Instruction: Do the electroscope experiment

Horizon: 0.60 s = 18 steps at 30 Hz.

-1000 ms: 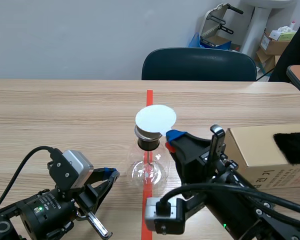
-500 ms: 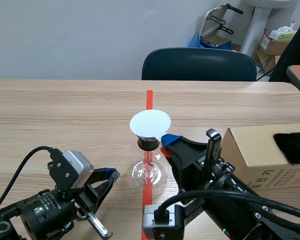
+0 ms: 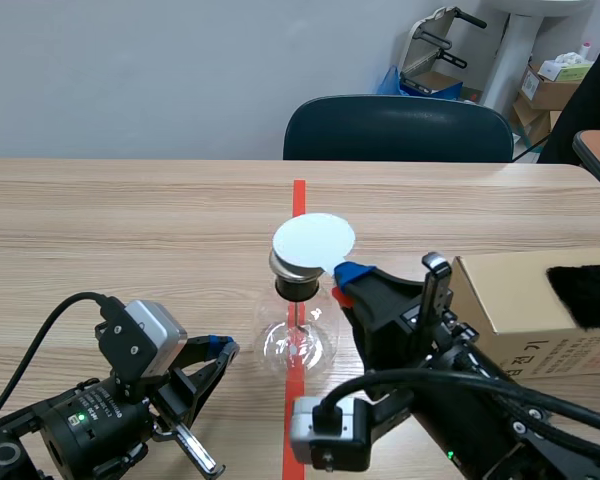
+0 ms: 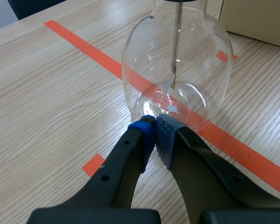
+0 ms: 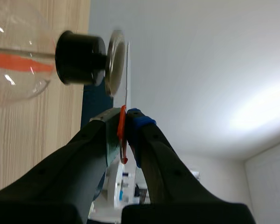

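Since half a second ago, your right hand [image 3: 346, 272] held the white disc [image 3: 314, 238] near the metal cap [image 3: 290, 265], clamped on the disc's edge. The flask [image 3: 298, 342] stood on the bench [image 3: 130, 230]. Your left hand [image 3: 220, 347], closed on nothing, waited at the flask's base; a nudge could tip it. All three views showed the rod [image 4: 177, 42] inside; only the right wrist view showed how close the disc stood to the cap.
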Tool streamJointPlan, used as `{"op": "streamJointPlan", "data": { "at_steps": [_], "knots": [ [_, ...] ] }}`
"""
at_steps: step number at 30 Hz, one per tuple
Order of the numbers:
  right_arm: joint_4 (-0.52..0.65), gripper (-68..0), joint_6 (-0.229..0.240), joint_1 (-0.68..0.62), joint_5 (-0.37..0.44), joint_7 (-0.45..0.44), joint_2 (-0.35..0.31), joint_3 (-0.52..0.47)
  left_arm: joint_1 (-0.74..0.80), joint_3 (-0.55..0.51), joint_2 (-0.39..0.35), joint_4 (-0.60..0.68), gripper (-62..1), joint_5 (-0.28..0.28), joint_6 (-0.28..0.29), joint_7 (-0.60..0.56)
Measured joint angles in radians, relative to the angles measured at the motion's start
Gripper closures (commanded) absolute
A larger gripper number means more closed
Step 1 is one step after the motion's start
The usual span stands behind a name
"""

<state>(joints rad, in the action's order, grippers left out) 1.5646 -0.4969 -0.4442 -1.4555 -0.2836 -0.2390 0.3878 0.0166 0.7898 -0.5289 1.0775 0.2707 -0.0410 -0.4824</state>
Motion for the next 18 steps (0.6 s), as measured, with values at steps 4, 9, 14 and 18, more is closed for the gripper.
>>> {"op": "streamJointPlan", "data": {
  "at_steps": [4, 9, 14, 18],
  "knots": [
    [0.000, -1.9, 0.000, 0.000, 0.000, 0.114, 0.000, 0.000, 0.000, 0.000, 0.000, 0.000, -2.7, 0.000, 0.000, 0.000],
    [0.000, -1.9, 0.000, 0.000, 0.000, 0.282, 0.000, 0.000, 0.000, 0.000, 0.000, 0.000, -2.7, 0.000, 0.000, 0.000],
    [0.000, -1.9, 0.000, 0.000, 0.001, 0.425, 0.000, 0.000, 0.000, 0.000, 0.000, 0.000, -2.7, 0.000, 0.000, 0.000],
    [0.000, -1.9, 0.000, 0.000, 0.001, 0.504, 0.000, 0.000, 0.000, 0.000, 0.000, 0.000, -2.7, 0.000, 0.000, 0.000]
  ]
}}
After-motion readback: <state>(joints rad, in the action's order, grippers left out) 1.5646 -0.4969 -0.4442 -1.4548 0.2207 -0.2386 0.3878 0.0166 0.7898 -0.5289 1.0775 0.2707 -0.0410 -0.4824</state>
